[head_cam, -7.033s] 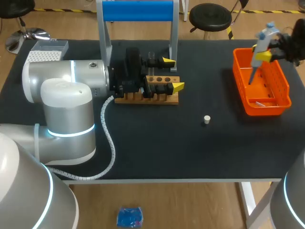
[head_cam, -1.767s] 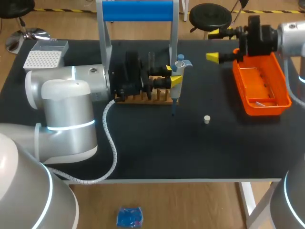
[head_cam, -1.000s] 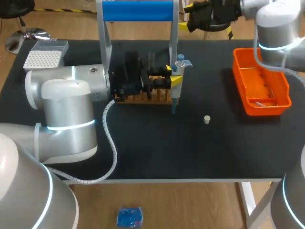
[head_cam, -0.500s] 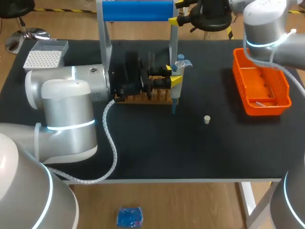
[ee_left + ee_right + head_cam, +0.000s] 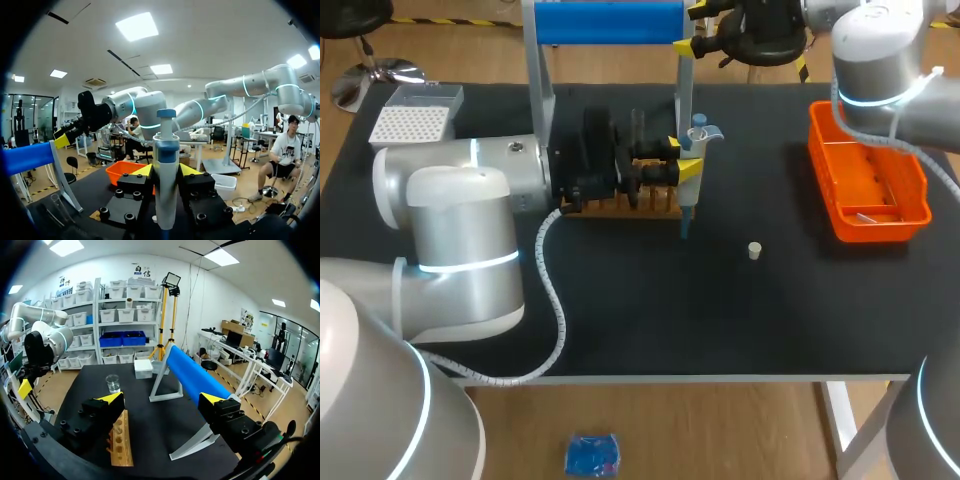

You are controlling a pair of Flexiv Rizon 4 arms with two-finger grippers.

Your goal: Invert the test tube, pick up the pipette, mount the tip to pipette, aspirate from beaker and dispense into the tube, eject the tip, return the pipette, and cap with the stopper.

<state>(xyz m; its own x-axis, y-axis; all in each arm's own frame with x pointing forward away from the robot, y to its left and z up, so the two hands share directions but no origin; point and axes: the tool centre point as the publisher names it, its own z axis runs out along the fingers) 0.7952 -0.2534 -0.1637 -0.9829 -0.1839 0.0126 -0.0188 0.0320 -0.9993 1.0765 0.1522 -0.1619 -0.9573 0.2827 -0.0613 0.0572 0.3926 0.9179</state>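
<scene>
My left gripper (image 5: 682,158) is shut on the grey-and-blue pipette (image 5: 688,207), held upright at the right end of the wooden tube rack (image 5: 620,205). In the left wrist view the pipette (image 5: 166,165) stands between the yellow fingertips (image 5: 142,170). My right gripper (image 5: 692,27) hangs open and empty at the back, beside the top of the blue-barred frame (image 5: 610,22). From the right wrist view, the open right gripper (image 5: 161,399) looks down on the rack (image 5: 120,440) and the glass beaker (image 5: 113,383). The white stopper (image 5: 754,250) lies on the table, right of the rack.
An orange basket (image 5: 868,185) sits at the right side of the table. The white tip box (image 5: 415,118) stands at the back left, also seen past the beaker as the tip box (image 5: 143,368). The frame's legs (image 5: 540,90) stand behind the rack.
My right arm has swung far to the left, to the back, bringing its open gripper up to the blue frame's top. The left arm has stayed put, but the pipette has passed from my right gripper to my left.
</scene>
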